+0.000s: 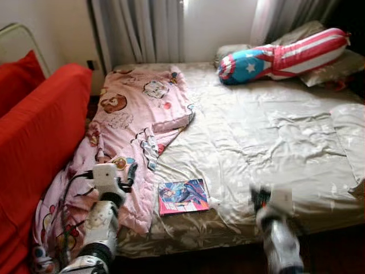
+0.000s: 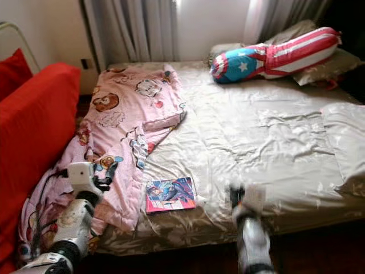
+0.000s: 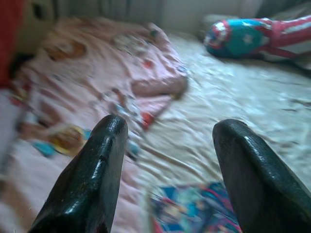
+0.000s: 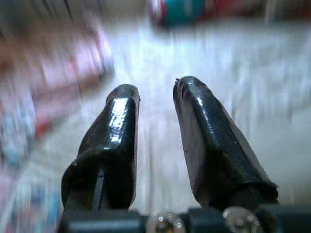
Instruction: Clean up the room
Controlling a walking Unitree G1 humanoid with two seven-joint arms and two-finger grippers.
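A colourful picture book [image 1: 182, 196] lies flat near the front edge of the bed [image 1: 268, 142], just right of a rumpled pink cartoon blanket [image 1: 137, 114] that hangs over the bed's left side. My left gripper [image 1: 131, 173] hovers over the blanket's lower part, left of the book, with its fingers [image 3: 104, 160] wide apart and nothing between them; the book [image 3: 194, 211] shows low between them. My right gripper [image 1: 259, 197], blurred, is at the bed's front edge to the right of the book. Its fingers [image 4: 199, 126] stand a little apart and hold nothing.
A red sofa [image 1: 34, 131] stands close along the bed's left side. A star-and-stripe bolster [image 1: 285, 57] and grey pillows [image 1: 331, 65] lie at the head of the bed, with curtains [image 1: 142, 31] behind. Dark floor [image 1: 331, 251] runs along the front of the bed.
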